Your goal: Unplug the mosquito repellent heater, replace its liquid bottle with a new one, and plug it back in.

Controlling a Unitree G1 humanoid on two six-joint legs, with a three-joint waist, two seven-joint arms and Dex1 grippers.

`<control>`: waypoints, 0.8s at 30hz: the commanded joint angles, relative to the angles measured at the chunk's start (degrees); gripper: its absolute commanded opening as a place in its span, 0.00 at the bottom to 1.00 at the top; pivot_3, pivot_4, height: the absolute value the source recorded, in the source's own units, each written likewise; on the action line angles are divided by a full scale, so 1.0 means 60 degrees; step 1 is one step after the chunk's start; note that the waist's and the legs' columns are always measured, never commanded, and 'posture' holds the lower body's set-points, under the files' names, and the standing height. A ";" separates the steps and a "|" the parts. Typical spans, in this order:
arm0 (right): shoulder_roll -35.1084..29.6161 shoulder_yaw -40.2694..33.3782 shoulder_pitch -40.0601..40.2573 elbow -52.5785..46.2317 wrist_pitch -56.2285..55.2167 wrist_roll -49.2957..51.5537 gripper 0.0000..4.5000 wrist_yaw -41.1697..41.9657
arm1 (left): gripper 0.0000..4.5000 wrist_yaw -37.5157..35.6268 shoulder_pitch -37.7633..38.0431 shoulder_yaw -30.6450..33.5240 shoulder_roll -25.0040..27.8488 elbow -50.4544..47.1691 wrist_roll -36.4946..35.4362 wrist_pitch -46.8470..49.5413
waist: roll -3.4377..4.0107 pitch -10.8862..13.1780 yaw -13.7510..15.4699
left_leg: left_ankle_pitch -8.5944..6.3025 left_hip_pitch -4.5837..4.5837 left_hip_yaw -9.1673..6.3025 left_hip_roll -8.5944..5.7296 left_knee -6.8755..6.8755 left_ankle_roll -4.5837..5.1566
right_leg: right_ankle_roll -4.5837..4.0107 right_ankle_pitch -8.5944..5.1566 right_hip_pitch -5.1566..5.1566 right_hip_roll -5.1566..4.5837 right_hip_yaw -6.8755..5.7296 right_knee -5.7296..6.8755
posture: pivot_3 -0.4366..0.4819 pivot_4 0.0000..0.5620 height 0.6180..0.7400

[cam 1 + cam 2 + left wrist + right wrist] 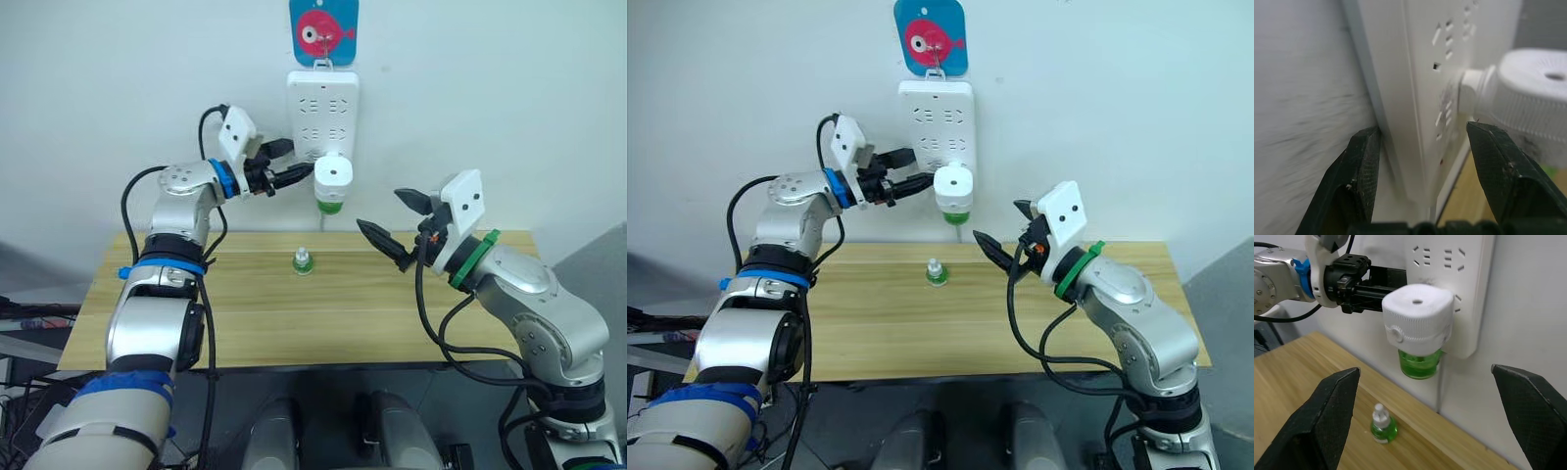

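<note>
- Small white rounded plastic mosquito repellent heater [1418, 313], with a round vent hole on its face: plugged into the lower part of the wall strip, well above the surface.
- Green translucent liquid bottle [1420, 363]: seated in the underside of the heater, its lower half hanging out below the white body.
- Long white multi-socket power strip [322, 113]: mounted upright on the pale wall, with rows of free sockets above the heater; a thin white cord [1439, 389] drops from its lower end towards the surface.
- Blue hanging card with a pink fish [323, 29]: fixed on the wall directly above the strip.
- Left hand [916, 168]: raised to the level of the heater, its two black fingers apart. In the left wrist view one finger [1359, 166] lies at the strip's outer edge by the wall and the other [1498, 166] lies just below the heater's body; whether either touches cannot be told.
- Small spare bottle of green liquid with a white cap [304, 261]: upright on the surface, below the heater and between the two arms.
- Light wooden surface [294, 323]: a rectangular top set against the wall.
- Right hand [396, 222]: held above the surface's right half, fingers wide apart and holding nothing, pointing towards the heater and well apart from it.
</note>
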 commanded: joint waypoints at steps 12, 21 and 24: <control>0.0856 0.0606 0.0074 -0.0402 -0.0469 -0.1246 1.00 -0.1357 | 0.38 -0.0621 -0.0782 0.0304 -0.0373 0.0341 -0.0078 -0.0086 | 0.0004 0.0053 -0.0266 | 0.0007 -0.0088 -0.0018 0.0001 0.0010 -0.0014 | -0.0001 0.0000 -0.0072 -0.0001 -0.0011 -0.0002 | 0.18 0.53 1.00; 0.1943 0.1532 -0.1079 0.0181 -0.0700 -0.2605 1.00 -0.2333 | 0.30 -0.0533 -0.0718 0.0434 -0.0392 0.0163 -0.0073 0.0140 | 0.0008 0.0068 -0.0268 | 0.0009 -0.0087 -0.0021 0.0000 0.0014 -0.0016 | -0.0002 0.0000 -0.0072 -0.0001 -0.0013 0.0002 | 0.18 0.53 1.00; 0.2261 0.1706 -0.1479 0.0698 -0.0910 -0.2984 1.00 -0.2468 | 0.30 -0.0494 -0.0713 0.0430 -0.0411 0.0119 -0.0047 0.0150 | 0.0008 0.0068 -0.0266 | 0.0009 -0.0087 -0.0021 0.0001 0.0020 -0.0016 | -0.0002 0.0000 -0.0071 -0.0001 -0.0014 0.0006 | 0.18 0.53 1.00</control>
